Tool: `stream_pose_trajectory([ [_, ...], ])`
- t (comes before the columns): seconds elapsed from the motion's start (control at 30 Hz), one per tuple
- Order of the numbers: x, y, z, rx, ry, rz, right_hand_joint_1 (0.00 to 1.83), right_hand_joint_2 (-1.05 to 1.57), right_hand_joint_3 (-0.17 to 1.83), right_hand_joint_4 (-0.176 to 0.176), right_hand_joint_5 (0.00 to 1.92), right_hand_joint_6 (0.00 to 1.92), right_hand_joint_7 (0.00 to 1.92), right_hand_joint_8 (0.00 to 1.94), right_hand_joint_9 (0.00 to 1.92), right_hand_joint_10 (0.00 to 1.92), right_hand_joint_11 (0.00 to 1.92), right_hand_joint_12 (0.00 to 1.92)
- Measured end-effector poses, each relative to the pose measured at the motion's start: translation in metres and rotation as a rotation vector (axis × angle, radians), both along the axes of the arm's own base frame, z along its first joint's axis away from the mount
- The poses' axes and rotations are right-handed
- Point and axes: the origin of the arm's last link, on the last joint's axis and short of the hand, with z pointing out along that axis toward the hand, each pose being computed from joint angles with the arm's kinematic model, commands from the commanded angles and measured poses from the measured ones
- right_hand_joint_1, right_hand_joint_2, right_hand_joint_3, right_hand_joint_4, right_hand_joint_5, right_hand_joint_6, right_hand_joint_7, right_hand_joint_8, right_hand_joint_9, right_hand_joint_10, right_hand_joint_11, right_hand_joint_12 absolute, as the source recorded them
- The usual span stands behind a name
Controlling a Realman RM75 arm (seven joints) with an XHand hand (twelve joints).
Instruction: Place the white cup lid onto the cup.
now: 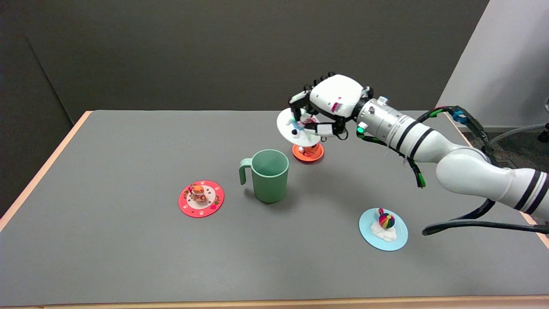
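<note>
Right hand (330, 103) pinches the white lid (296, 128) aloft; carrying step, needs lowering onto green cup (269, 175) below-left of it

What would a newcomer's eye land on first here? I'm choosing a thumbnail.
First the right hand, up in the air right of centre, holding the white cup lid tilted above the table. Next the green cup, open and upright at the middle, with the blue lid lying flat near the front right.
</note>
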Motion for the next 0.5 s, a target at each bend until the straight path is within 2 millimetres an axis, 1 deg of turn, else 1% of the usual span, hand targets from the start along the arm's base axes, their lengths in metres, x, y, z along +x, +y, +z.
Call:
stream_pose_trajectory([
  [0.27,0.007,-0.003,-0.023,0.076,0.018,0.004,0.96,1.08,0.21,0.176,0.83,1.22,1.08,0.43,1.05,0.47,0.86,0.98],
  [0.5,0.011,-0.007,-0.038,0.130,0.028,-0.013,0.96,1.08,0.21,0.176,0.83,1.22,1.08,0.42,1.05,0.47,0.87,0.96],
])
